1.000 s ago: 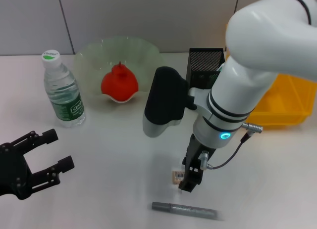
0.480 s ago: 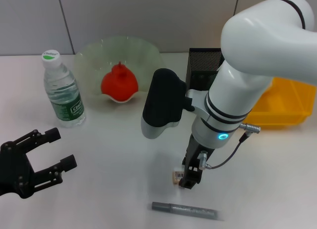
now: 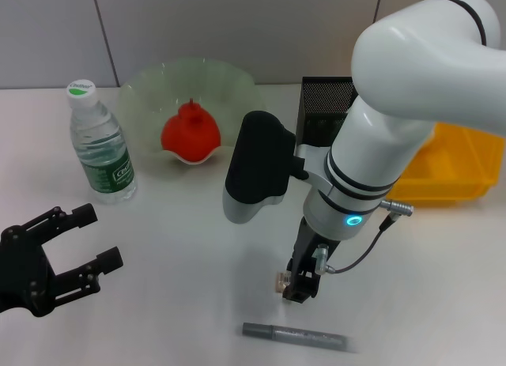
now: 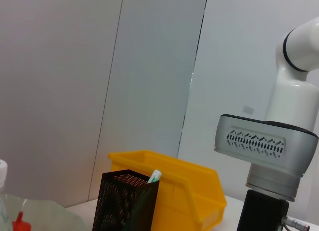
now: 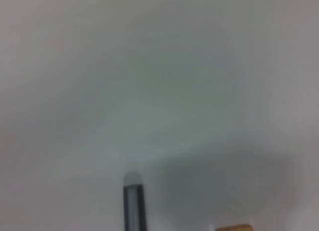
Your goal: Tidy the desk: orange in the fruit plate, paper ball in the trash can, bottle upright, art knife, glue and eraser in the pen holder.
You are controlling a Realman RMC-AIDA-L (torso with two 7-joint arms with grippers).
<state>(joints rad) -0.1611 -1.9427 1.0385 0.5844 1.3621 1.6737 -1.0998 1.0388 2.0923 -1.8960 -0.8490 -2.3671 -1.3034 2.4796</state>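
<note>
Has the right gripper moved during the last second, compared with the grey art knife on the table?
Yes, slightly. The right gripper has closed its jaws further at the eraser; the art knife lies where it was.

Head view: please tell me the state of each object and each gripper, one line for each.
bottle: upright, cap on.
fruit plate: holds an orange-red fruit.
pen holder: upright.
eraser: on the desk, at the right gripper's tip.
art knife: lying flat.
right gripper: lowered at the eraser.
left gripper: open, empty.
</note>
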